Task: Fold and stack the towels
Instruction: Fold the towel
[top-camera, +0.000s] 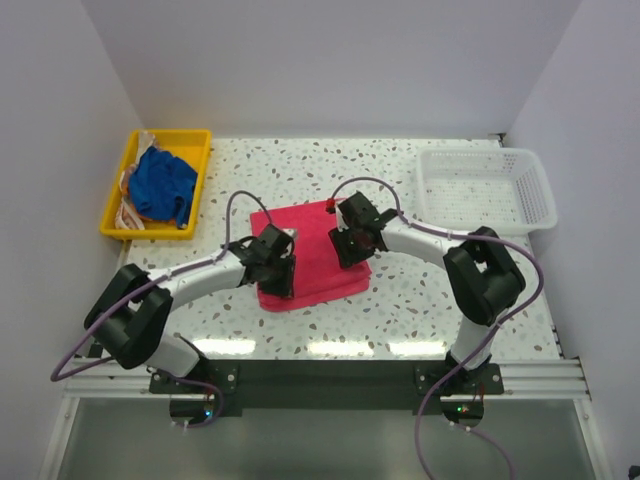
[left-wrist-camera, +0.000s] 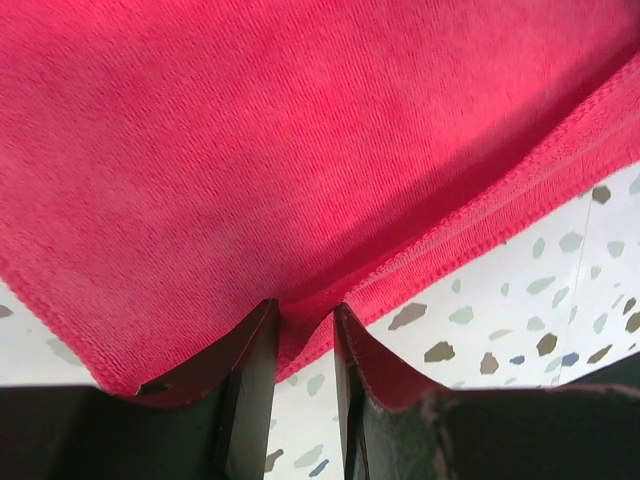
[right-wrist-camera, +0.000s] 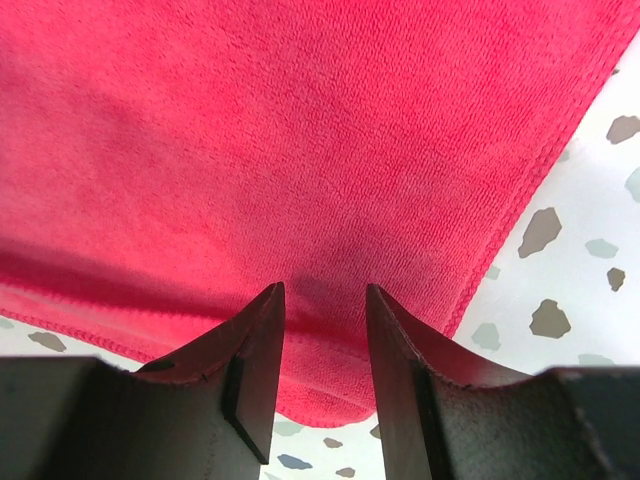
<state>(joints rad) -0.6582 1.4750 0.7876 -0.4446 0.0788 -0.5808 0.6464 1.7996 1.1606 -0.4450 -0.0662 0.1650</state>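
Observation:
The hot pink towel (top-camera: 310, 250) lies folded in the middle of the table and fills both wrist views (left-wrist-camera: 300, 150) (right-wrist-camera: 300, 130). My left gripper (top-camera: 277, 270) is at its near-left edge; in the left wrist view the jaws (left-wrist-camera: 305, 310) stand narrow but open over the towel's hem. My right gripper (top-camera: 350, 243) is over the towel's right side, jaws apart (right-wrist-camera: 325, 295) just above the cloth, holding nothing. The royal blue towel (top-camera: 165, 185) lies bunched in the yellow tray. A cloth with orange and white (top-camera: 128, 208) peeks out beside it. The orange towel with a yellow edge is not seen.
The yellow tray (top-camera: 203, 140) stands at the back left. The white mesh basket (top-camera: 540, 195) stands at the back right. Speckled tabletop (top-camera: 400, 310) surrounds the pink towel. White walls close in the back and sides.

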